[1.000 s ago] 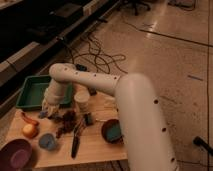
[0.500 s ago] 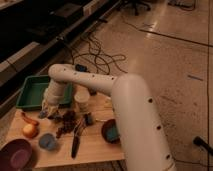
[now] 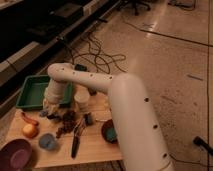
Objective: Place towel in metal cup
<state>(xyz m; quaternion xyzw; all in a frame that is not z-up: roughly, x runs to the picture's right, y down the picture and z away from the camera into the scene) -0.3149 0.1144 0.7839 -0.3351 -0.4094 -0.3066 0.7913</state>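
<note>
Gripper (image 3: 51, 106) hemmed — white cup (image 3: 82, 98) beside.

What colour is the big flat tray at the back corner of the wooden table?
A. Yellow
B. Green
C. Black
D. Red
B. The tray at the table's far left corner is green, with a raised rim. The robot's tool hangs low just beside it, next to the white cup.
</note>
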